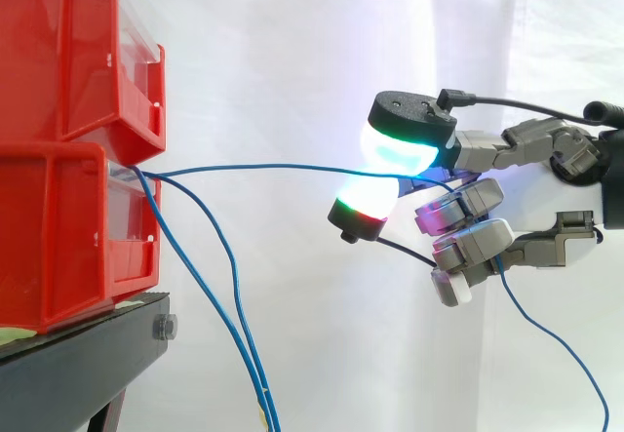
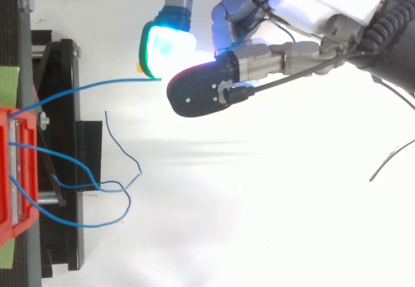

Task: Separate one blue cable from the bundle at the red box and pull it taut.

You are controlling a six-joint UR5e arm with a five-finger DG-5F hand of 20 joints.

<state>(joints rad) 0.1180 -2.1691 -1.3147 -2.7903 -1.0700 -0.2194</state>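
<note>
Blue cable (image 1: 263, 167), thin, near-level, pinched by hand (image 1: 470, 203)

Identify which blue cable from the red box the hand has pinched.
The top cable, stretched nearly level from the lower red bin into the hand; the other cables sag downward.

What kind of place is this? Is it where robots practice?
Most likely a robot test lab. A white curtain hangs behind the work, red bins sit stacked on a black stand, and a robot hand with glowing fingertips pinches a blue cable.
</note>
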